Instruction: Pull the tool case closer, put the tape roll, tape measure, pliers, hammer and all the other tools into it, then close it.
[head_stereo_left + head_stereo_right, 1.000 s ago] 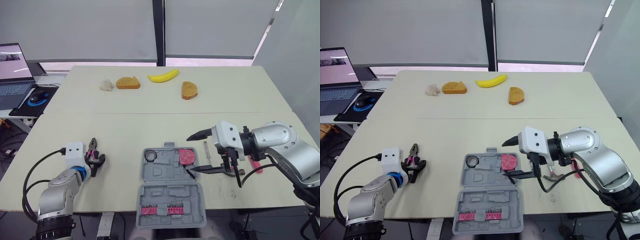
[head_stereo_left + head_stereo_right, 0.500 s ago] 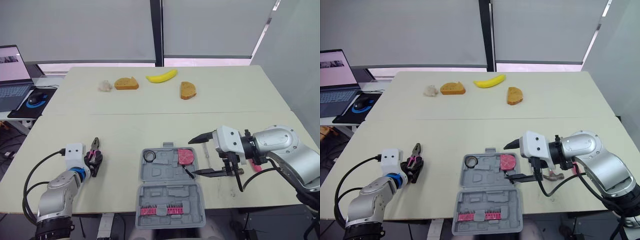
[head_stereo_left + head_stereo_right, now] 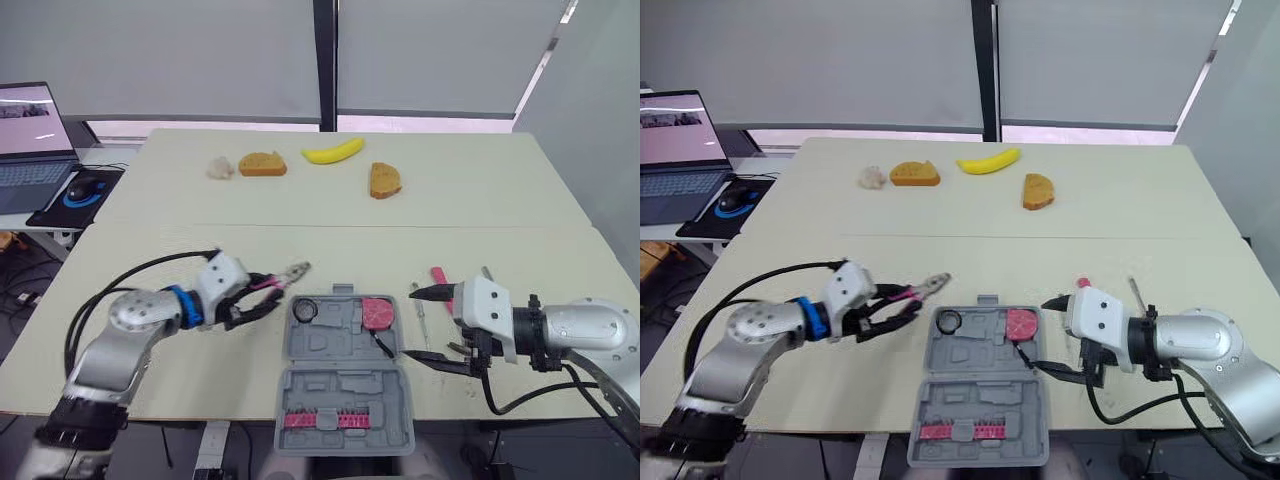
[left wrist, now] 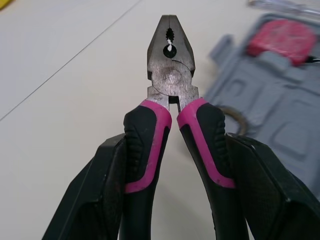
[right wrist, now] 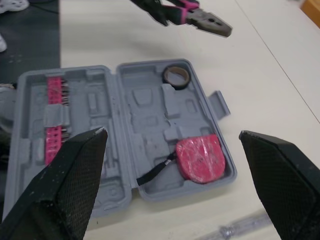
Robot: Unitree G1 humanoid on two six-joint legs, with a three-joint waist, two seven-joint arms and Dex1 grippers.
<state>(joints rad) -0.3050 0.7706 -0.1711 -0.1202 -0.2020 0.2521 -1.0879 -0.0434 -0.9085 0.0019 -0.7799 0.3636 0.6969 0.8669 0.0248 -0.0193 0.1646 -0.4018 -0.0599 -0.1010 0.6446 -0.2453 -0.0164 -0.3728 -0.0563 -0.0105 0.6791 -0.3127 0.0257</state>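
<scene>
Table (image 3: 300,215): 1 tool case (image 3: 340,395), 1 pliers (image 3: 290,274) (clenched in L gripper (image 3: 255,300)), R gripper (image 3: 410,324) released.

From the head we look forward and down over the table (image 3: 300,240) — both eyes share almost the same spread. Our left wrist camera sits close behind the pliers (image 4: 170,85), facing the tool case (image 4: 280,115); our right wrist camera looks down on that same open case from farther off, pliers included.

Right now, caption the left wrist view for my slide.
Left gripper clamps the pink-handled pliers by their handles, beside the open case.
</scene>
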